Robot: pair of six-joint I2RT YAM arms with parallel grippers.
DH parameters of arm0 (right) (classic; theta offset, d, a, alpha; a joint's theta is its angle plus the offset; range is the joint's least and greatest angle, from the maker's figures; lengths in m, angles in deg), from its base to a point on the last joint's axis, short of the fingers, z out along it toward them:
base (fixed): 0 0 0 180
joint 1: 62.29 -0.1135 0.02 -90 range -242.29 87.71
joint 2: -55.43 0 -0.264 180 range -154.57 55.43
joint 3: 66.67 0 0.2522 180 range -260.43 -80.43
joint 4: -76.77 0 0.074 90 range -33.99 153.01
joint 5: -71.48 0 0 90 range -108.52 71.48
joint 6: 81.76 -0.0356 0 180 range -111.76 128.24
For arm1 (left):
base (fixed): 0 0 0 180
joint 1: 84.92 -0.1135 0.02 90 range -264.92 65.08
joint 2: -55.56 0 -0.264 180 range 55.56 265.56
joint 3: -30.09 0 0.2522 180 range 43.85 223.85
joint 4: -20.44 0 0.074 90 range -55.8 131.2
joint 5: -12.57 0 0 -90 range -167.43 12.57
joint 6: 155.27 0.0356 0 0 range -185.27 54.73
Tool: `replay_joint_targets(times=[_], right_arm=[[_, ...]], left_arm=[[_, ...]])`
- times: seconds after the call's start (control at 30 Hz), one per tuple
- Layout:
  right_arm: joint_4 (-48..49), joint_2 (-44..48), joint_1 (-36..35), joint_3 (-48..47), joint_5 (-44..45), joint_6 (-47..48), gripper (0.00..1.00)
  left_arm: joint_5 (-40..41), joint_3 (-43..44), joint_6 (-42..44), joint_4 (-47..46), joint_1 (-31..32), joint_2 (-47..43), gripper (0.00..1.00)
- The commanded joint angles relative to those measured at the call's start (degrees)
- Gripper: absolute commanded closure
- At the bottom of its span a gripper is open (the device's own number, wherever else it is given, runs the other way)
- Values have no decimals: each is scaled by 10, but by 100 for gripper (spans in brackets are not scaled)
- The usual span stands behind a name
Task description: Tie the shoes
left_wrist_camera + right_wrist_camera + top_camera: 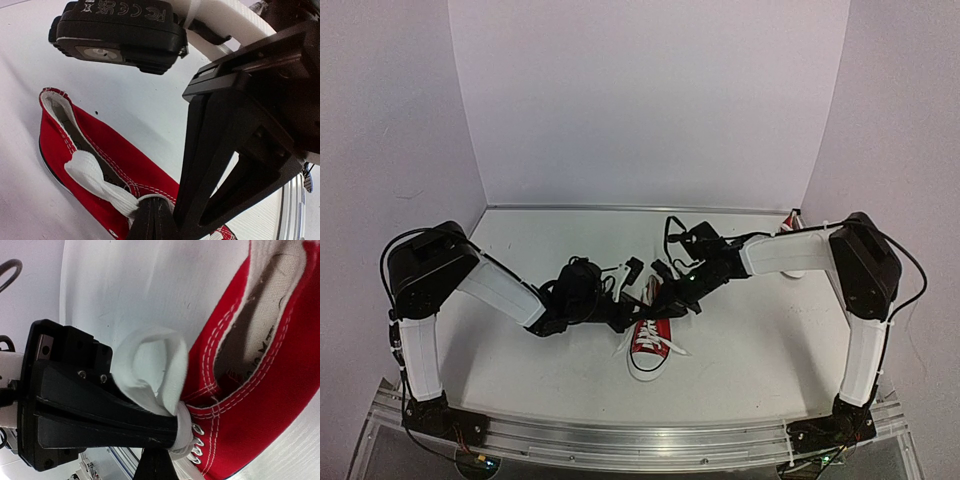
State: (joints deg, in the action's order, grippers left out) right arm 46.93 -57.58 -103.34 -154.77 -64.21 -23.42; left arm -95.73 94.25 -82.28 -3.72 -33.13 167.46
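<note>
A: Where's the shoe [650, 342]?
B: Middle of the table [530, 370], toe toward its near edge.
A: Hands?
B: The left gripper [152, 220] pinches the white lace [95, 172] — the right gripper [156, 462] clamps that lace too, both over the table's middle.

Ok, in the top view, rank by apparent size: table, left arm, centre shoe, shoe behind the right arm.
1. table
2. left arm
3. centre shoe
4. far shoe, only a red sliver showing past the right arm, so its rank is unsure.
</note>
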Motion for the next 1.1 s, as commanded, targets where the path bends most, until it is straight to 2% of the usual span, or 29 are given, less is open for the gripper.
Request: replay_joint_targets(times=[0.0,0.2,0.57,0.93,1.07], right_arm=[[6,36,-7,-16,0,1,100],[6,48,-2,-9,14,-2,100],[5,59,11,0,44,-15,100],[5,67,11,15,15,-10,100],[5,67,11,22,3,-10,92]], left_arm=[[-21,27,0,-7,-2,9,100],[-5,0,-8,-12,-4,3,100],[-47,11,-10,-18,-4,-3,100],[-67,17,-53,-67,-5,20,100],[-70,14,-86,-102,-8,44,100]])
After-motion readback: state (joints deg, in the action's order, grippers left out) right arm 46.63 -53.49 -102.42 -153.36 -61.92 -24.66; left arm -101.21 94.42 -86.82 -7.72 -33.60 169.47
